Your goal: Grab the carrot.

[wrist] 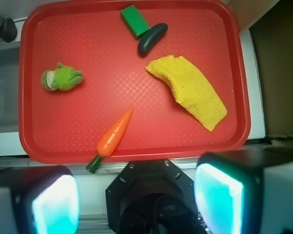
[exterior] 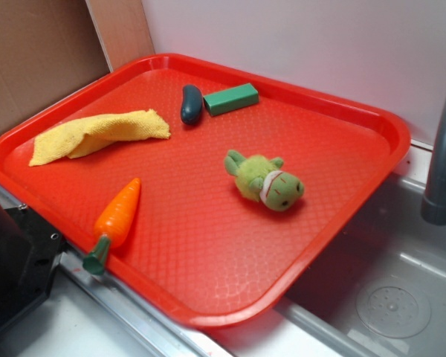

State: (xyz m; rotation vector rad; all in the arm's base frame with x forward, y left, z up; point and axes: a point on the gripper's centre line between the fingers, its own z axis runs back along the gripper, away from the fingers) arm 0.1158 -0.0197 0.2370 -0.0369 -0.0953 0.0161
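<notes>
Orange and untouched, the carrot (wrist: 115, 134) lay at the red tray's (wrist: 136, 58) near edge, stem overhanging the rim, while the gripper (wrist: 136, 195) hung well above, jaws wide apart and empty, the grab not yet begun.

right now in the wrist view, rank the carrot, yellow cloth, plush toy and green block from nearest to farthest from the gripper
1. Carrot: nearest, on the tray's near edge, its stem over the rim, just ahead of the gripper.
2. Yellow cloth: mid-tray, right side of the picture.
3. Plush toy: left side of the picture, slightly farther than the cloth.
4. Green block: farthest, by the far rim.
</notes>
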